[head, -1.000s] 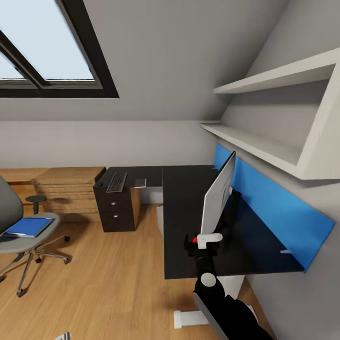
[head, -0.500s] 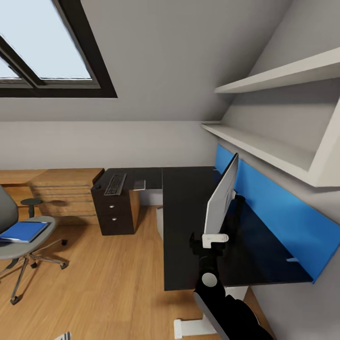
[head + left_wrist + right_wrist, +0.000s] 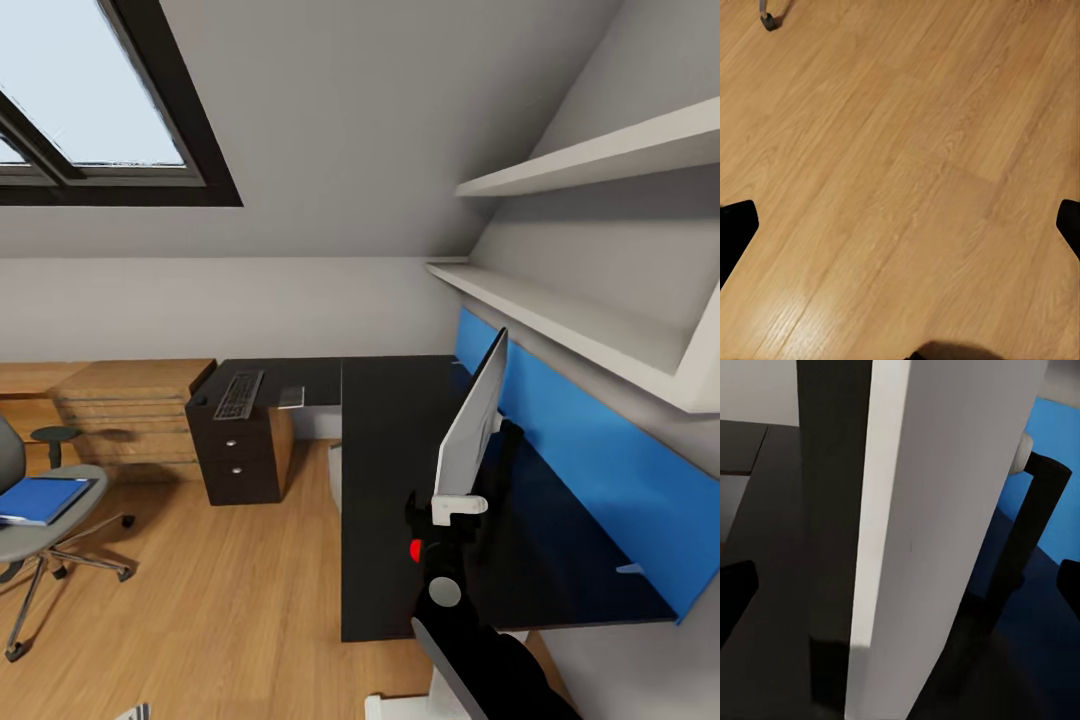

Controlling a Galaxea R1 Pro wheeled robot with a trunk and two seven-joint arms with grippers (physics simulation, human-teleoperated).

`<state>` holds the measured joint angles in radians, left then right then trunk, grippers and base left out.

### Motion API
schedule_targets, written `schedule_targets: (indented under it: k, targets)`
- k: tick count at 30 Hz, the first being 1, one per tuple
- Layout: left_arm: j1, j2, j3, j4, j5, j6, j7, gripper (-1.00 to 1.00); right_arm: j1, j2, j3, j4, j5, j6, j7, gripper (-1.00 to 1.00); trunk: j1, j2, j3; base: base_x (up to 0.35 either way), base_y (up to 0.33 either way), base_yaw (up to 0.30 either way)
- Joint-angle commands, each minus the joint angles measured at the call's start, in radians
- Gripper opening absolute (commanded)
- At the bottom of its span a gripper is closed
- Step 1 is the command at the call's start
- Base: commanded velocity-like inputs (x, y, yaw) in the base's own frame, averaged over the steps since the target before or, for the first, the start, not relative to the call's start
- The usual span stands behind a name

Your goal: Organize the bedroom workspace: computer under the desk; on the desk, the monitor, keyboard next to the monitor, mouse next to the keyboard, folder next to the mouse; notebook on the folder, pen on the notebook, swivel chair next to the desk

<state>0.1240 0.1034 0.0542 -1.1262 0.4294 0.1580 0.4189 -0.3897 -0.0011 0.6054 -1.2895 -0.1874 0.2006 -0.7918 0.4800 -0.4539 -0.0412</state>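
Right gripper (image 3: 452, 508) open at monitor (image 3: 472, 420) over desk (image 3: 385, 480)

Monitor (image 3: 472, 425) on desk (image 3: 385, 470), keyboard (image 3: 239, 394) behind.

black desk (image 3: 390, 450), blue folder (image 3: 40, 498)

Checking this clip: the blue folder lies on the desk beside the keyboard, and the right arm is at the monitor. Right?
Not quite. The head view shows the folder on the swivel chair seat, not on the desk. The keyboard is on the desk, and the right arm is at the monitor.
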Motion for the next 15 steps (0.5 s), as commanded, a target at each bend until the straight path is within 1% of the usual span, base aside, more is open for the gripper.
schedule_targets:
  k: [1,5,9,11,12,15]
  targets:
    - [0.0,0.0,0.0,-0.003,0.006,0.005,0.004,1.0,-0.002,0.0,0.002,-0.001,-0.003,0.008,-0.007,1.0,0.001,-0.002,-0.002,0.025,-0.008,0.0]
    - [0.0,0.0,-0.001,-0.003,0.006,0.005,0.004,1.0,-0.001,0.0,0.001,0.0,-0.003,0.008,-0.007,1.0,0.001,-0.002,-0.002,0.055,-0.042,0.0]
    - [0.0,0.0,-0.002,-0.003,0.006,0.005,0.004,1.0,-0.002,0.0,-0.004,0.002,-0.005,0.008,-0.007,1.0,0.001,-0.002,-0.002,0.146,-0.131,0.0]
    - [0.0,0.0,-0.001,-0.003,0.006,0.005,0.004,1.0,-0.002,0.0,-0.012,0.003,-0.005,0.008,-0.007,1.0,0.001,-0.002,-0.002,0.126,-0.115,0.0]
    - [0.0,0.0,-0.001,-0.003,0.006,0.005,0.004,1.0,-0.002,0.0,-0.037,0.005,-0.007,0.009,-0.006,1.0,0.001,-0.002,-0.002,0.024,-0.022,0.0]
    - [0.0,0.0,-0.001,-0.003,0.006,0.005,0.004,1.0,-0.002,0.0,-0.046,0.005,-0.007,0.009,-0.006,1.0,0.001,-0.002,-0.002,-0.027,-0.052,0.0]
